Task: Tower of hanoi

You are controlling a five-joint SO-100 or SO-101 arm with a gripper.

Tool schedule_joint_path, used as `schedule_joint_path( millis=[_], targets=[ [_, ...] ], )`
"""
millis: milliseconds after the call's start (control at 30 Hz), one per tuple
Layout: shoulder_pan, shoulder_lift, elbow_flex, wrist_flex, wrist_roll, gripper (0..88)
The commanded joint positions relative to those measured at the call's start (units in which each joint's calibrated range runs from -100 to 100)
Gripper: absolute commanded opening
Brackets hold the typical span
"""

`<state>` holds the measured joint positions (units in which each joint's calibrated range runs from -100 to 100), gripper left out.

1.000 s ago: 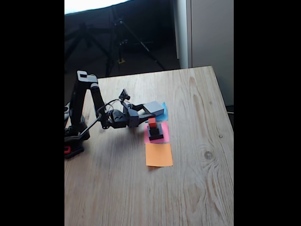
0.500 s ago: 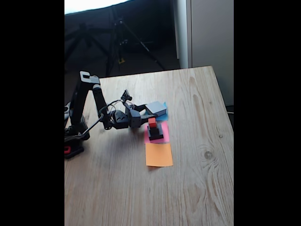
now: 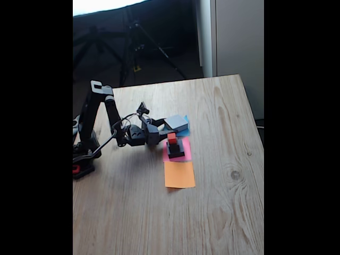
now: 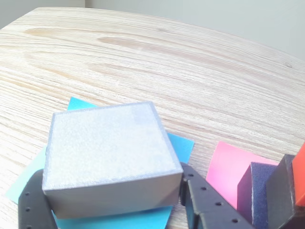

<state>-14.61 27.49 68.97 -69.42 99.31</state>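
Wrist view: claw (image 4: pixel 112 210) fingers flank the grey block (image 4: pixel 109 157) on both sides, over blue paper (image 4: pixel 178 145); firm grip cannot be told.

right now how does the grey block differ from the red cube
The grey block is large, flat and pale; the red cube is tiny and bright. The grey block sits alone on the blue paper, between the claw fingers; the red cube tops the black blocks on the pink paper. Both are square-faced.
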Motion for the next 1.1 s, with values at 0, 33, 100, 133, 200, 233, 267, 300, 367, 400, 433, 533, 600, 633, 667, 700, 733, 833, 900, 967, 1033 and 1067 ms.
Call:
schedule_joint_path(
  millis=[0, 33, 100, 133, 200, 233, 267, 300, 367, 400, 433, 533, 600, 633, 667, 700, 733, 833, 900, 967, 1033, 1067],
  targets=[
    [0.86, -1.60, -0.24, 0.25, 0.69, 33.2],
    [0.95, -1.68, -0.33, 0.25, 0.69, 34.7],
    [0.95, -2.06, -0.42, 0.58, 0.69, 37.0],
    [0.95, -2.36, -0.24, 0.82, 0.69, 37.5],
    [0.61, -2.66, -0.06, 0.90, 0.69, 38.9],
    [0.53, -2.81, 0.12, 0.90, 0.69, 39.0],
    [0.28, -3.19, 0.30, 0.90, 0.69, 39.6],
    [0.03, -3.64, 0.58, 0.90, 0.69, 39.8],
    [-0.48, -4.78, 0.94, 0.90, 0.69, 40.0],
    [-0.81, -5.46, 1.12, 1.06, 0.69, 40.2],
    [-1.23, -6.37, 1.30, 1.06, 0.69, 40.3],
    [-2.31, -9.85, 1.67, 2.44, 0.69, 40.4],
    [-2.90, -12.43, 1.67, 4.14, 0.69, 40.4],
    [-3.15, -13.79, 1.67, 5.03, 0.69, 40.4],
    [-3.32, -15.00, 1.67, 6.08, 0.69, 40.3],
    [-3.40, -16.14, 1.67, 7.13, 0.69, 40.3],
    [-3.57, -16.89, 1.67, 7.62, 0.69, 40.0],
    [-3.73, -19.54, 2.39, 8.43, 0.69, 23.9],
    [-3.73, -21.59, 2.76, 8.91, 0.69, 16.3],
    [-3.73, -24.39, 3.48, 9.88, 0.69, 13.2],
    [-3.90, -28.32, 4.03, 12.64, 0.69, 10.5],
    [-3.90, -31.05, 4.12, 15.07, 0.69, 7.1]
  ],
)
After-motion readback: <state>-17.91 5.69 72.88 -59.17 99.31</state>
